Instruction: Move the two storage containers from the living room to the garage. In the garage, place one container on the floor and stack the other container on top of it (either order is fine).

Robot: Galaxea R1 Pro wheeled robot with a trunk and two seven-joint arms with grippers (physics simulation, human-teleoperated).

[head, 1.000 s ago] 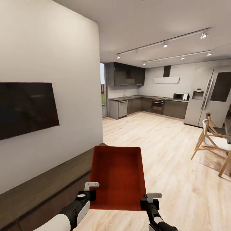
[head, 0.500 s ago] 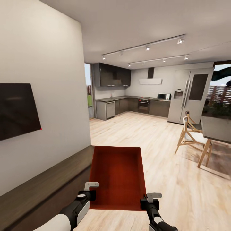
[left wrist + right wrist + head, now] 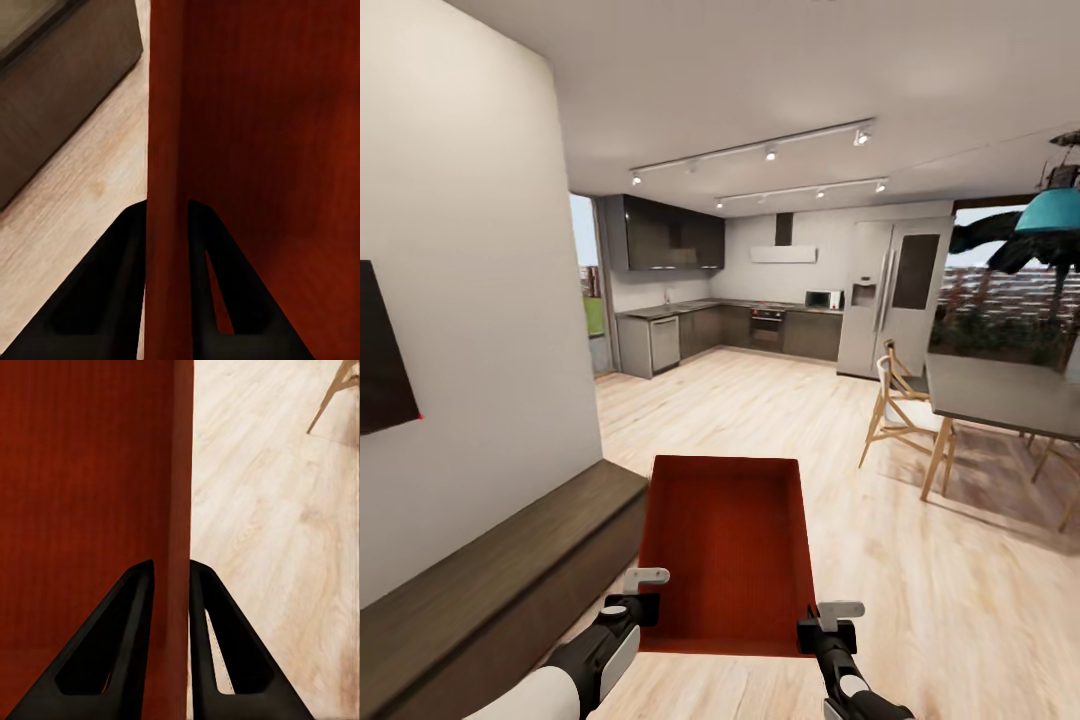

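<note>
Orange-red bin (image 3: 725, 550) carried between my hands: left hand (image 3: 643, 590) pinching its left wall, right hand (image 3: 828, 622) pinching the right wall. I'm on living-room wood floor (image 3: 920, 590), bench (image 3: 490, 590) beside left hand. Garage unreached; stacking not begun.

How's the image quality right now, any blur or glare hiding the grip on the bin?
Head view: sharp, evenly lit, no glare on the storage container. Left wrist view: soft and dim, fingers straddle its wall. Right wrist view: crisper, fingers dark against bright floor.
</note>
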